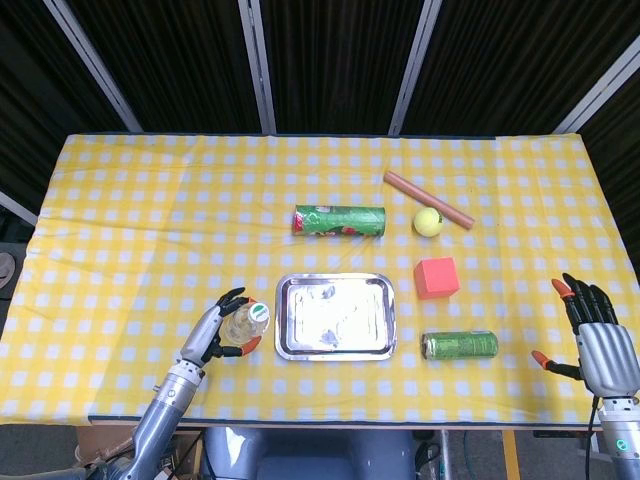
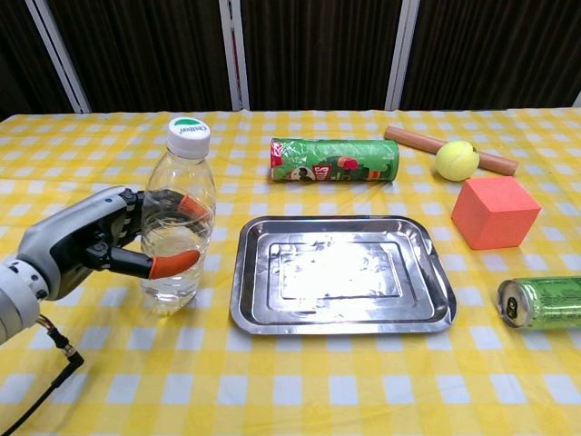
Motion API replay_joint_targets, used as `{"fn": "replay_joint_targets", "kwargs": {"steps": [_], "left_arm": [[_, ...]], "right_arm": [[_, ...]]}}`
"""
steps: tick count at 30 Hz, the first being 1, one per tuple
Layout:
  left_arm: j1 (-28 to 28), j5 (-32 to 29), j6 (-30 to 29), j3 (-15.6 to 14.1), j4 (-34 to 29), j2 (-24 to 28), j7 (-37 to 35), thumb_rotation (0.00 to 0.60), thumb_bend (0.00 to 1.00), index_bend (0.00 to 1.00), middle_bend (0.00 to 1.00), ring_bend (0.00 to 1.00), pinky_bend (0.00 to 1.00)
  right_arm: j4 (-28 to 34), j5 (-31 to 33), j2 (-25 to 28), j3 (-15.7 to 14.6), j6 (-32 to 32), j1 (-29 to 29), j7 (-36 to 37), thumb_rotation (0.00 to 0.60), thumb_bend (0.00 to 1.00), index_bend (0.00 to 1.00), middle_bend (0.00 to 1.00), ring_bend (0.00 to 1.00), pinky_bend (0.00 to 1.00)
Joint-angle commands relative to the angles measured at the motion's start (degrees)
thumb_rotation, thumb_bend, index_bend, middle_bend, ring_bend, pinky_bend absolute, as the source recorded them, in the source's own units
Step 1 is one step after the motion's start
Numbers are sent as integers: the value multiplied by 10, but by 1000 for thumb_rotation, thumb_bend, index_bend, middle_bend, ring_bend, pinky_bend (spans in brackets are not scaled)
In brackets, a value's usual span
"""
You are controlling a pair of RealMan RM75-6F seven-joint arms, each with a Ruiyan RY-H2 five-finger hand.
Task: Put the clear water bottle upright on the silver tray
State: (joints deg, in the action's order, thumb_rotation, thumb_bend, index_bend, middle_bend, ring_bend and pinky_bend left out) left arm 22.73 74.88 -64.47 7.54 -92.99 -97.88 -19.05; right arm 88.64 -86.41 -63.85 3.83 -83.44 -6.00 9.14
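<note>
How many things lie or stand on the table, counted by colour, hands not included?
Green: 2, the chip tube and the drink can.
Clear: 1, the water bottle, held by the left hand.
Silver: 1, the tray.
Yellow-green: 1, the tennis ball.
Orange-red: 1, the cube.
Brown: 1, the wooden rod.
Total: 7.

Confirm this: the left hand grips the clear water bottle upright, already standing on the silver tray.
Not on the tray. The left hand grips the clear water bottle upright, but it is beside the silver tray, on the tray's left, over the cloth. The chest view shows this.
</note>
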Motion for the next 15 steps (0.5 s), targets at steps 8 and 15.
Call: {"fn": "replay_joint_targets", "kwargs": {"steps": [8, 15], "left_arm": [[-6, 10, 38, 38, -126, 150, -188, 600, 483, 594, 584, 88, 52], [16, 10, 75, 59, -134, 188, -239, 600, 467, 585, 574, 88, 53]], "right_arm": [[1, 2, -3, 1, 3, -2, -7, 600, 49, 9, 0, 0, 0], [-3, 4, -7, 0, 10, -4, -6, 600, 49, 9, 0, 0, 0]]}}
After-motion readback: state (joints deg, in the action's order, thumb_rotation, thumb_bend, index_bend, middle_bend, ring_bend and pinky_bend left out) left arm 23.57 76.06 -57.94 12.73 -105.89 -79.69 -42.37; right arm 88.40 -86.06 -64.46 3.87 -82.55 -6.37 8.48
